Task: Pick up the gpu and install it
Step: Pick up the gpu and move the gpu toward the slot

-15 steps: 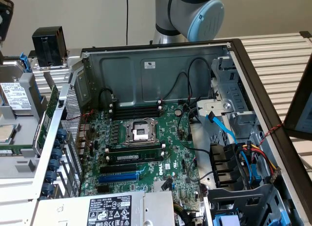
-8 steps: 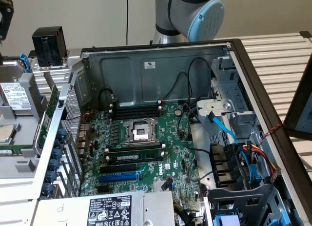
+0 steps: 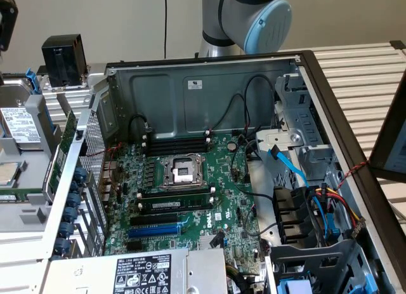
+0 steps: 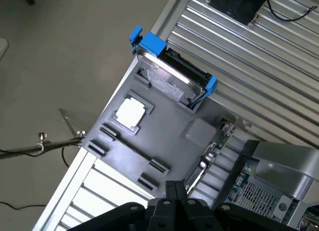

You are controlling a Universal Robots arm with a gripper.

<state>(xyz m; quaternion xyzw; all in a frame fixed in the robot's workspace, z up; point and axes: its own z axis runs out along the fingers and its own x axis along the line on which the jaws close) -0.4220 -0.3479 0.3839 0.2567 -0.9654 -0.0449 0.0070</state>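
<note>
Right now my gripper (image 4: 174, 185) has its fingers pressed together with nothing between them, poised over the grey tray (image 4: 159, 141). I see the gpu (image 3: 63, 148) standing on edge at the exterior view's left, just beside the open computer case (image 3: 190, 78), not yet picked up.

The computer case (image 3: 190, 97) is dull grey sheet metal and the motherboard (image 3: 216, 173) is glossy green laminate. A matt grey plastic tray (image 4: 164, 141) carries a metal-lidded hard drive (image 4: 172, 84) in a smooth blue plastic caddy (image 4: 149, 42). The gpu (image 4: 212, 152) has a bright metal bracket, and the desk (image 4: 259, 56) is ribbed satin aluminium.
</note>
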